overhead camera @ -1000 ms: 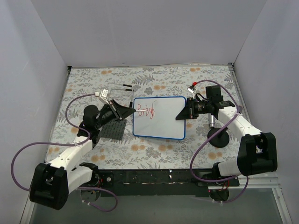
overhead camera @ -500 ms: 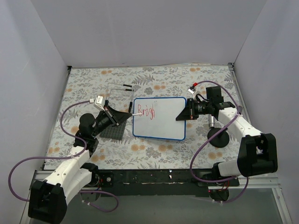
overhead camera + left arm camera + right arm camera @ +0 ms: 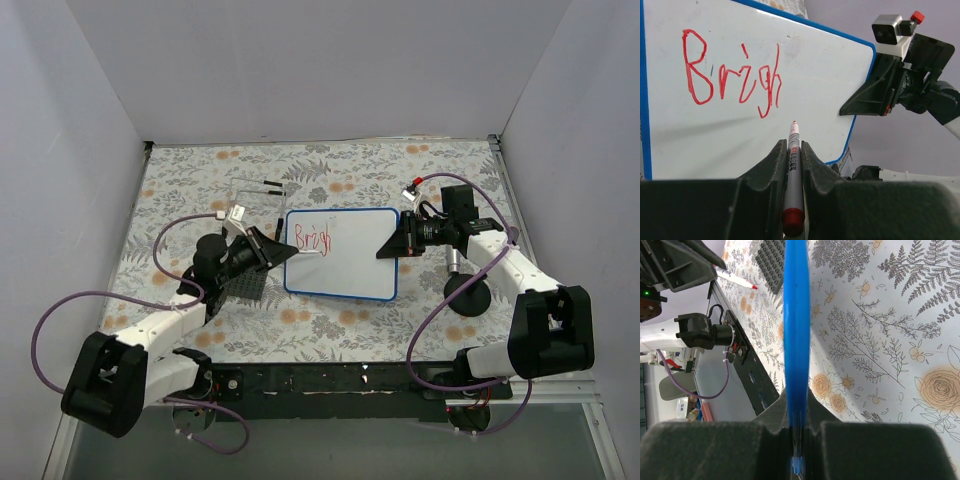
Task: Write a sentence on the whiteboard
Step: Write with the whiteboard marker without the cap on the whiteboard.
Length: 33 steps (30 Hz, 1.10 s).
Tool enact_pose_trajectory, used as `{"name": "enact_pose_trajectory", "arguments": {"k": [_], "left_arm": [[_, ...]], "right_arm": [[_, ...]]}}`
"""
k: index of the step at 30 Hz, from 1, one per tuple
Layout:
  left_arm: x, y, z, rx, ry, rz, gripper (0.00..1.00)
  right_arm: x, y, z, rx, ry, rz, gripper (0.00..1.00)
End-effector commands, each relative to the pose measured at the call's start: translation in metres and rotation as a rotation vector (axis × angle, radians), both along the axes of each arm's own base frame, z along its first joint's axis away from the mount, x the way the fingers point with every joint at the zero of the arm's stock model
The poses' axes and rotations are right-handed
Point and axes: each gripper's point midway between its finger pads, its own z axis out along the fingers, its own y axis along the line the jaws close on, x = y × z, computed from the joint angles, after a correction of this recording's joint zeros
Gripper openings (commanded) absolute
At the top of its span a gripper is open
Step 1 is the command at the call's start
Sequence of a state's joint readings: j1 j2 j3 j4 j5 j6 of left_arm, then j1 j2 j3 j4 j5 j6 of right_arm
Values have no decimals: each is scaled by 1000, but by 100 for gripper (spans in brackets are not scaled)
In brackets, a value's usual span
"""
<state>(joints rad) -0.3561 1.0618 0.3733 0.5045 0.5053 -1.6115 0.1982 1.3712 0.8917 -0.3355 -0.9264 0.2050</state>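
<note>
The whiteboard (image 3: 345, 262) with its blue rim sits mid-table; it fills the left wrist view (image 3: 740, 135), and the right wrist view shows only its blue edge (image 3: 796, 330). Red lettering "Brigh" (image 3: 312, 239) stands at its upper left, also in the left wrist view (image 3: 732, 75). My left gripper (image 3: 280, 247) is shut on a red marker (image 3: 792, 175), its tip just off the board below the letters. My right gripper (image 3: 393, 243) is shut on the board's right edge.
A dark grey studded plate (image 3: 243, 281) lies left of the board under my left arm. A wire stand with black-sleeved ends (image 3: 262, 192) sits behind it. A black round stand (image 3: 467, 293) is at the right. Floral cloth covers the table.
The left arm swung back right toward the board after pulling away. The marker tip now sits below the lettering. The right gripper and board have not moved.
</note>
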Motion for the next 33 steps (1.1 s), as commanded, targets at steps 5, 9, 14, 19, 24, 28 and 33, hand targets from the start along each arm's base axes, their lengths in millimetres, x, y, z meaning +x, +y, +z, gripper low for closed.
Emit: {"name": "enact_pose_trajectory", "arguments": {"k": [5,9,14,19,24,28,33], "left_arm": [[38,-20,19,-8,-88,11,0],[48,-28,25,-12,-101,6,0],[57,-32,24,-4,-96,4,0],[58,-35,17,10,-76,-12,0],[57,-36,11,38,-66,-19,0],[57,-35,8,51,-59,-24,0],[58,-37,4,61,-49,-31,0]], "right_arm": [[4,2,12,19,-92,22,1],[4,2,12,16,-91,20,1],[5,2,12,17,-90,21,1],[4,2,12,17,-87,21,1],[5,2,11,16,-86,21,1],[4,2,11,16,-87,22,1],[5,2,12,17,-89,21,1]]}}
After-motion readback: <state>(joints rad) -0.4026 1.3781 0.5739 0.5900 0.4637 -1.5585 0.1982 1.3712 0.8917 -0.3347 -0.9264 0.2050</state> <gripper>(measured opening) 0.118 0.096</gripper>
